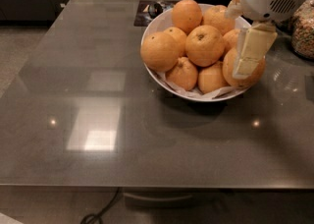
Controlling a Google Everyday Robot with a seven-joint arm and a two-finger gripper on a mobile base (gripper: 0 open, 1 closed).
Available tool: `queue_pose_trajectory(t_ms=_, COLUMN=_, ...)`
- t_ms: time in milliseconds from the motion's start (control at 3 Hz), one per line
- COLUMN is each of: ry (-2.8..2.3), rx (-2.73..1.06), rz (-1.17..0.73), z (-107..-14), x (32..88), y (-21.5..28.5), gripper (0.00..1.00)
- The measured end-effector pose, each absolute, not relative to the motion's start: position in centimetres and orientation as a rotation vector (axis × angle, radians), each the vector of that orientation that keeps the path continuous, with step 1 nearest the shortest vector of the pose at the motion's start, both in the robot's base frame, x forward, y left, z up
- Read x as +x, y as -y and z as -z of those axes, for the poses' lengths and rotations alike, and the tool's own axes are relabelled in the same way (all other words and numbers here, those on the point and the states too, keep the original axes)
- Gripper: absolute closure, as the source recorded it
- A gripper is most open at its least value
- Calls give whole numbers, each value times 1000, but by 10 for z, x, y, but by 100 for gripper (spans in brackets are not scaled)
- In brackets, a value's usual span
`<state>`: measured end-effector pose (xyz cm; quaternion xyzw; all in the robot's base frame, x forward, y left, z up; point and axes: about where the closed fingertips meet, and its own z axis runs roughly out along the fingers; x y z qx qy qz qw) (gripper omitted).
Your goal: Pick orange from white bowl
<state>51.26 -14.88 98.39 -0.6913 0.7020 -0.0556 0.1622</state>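
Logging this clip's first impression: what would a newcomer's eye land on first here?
A white bowl heaped with oranges stands toward the far right of the dark, glossy table. The robot's pale gripper hangs at the bowl's right side, in front of the rightmost orange. In the middle of the heap sits a large orange with a dark stem scar, apart from the gripper.

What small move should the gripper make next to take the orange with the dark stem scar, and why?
Probably shift the gripper leftward in the picture, above the large round orange with the dark stem scar. The gripper hangs at the right side of the wide white bowl, in front of a different orange, so it is not yet aligned.
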Motion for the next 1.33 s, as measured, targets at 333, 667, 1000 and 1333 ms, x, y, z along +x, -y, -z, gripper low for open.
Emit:
queue_pose_trajectory(t_ms=333, ry=-1993, rx=-1958, rz=206, z=-992, x=525, y=154, gripper=16)
queue_pose_trajectory(t_ms=667, ry=-1997, rx=-1954, rz=230, z=-992, x=539, y=157, gripper=20)
queue_pose_trajectory(t_ms=1000, ry=-1994, rx=-1961, rz=248, z=-991, x=551, y=158, gripper=23)
queue_pose_trajectory(t_ms=1333, ry=-1975, rx=-1980, rz=247, z=-988, x=561, y=153, gripper=27)
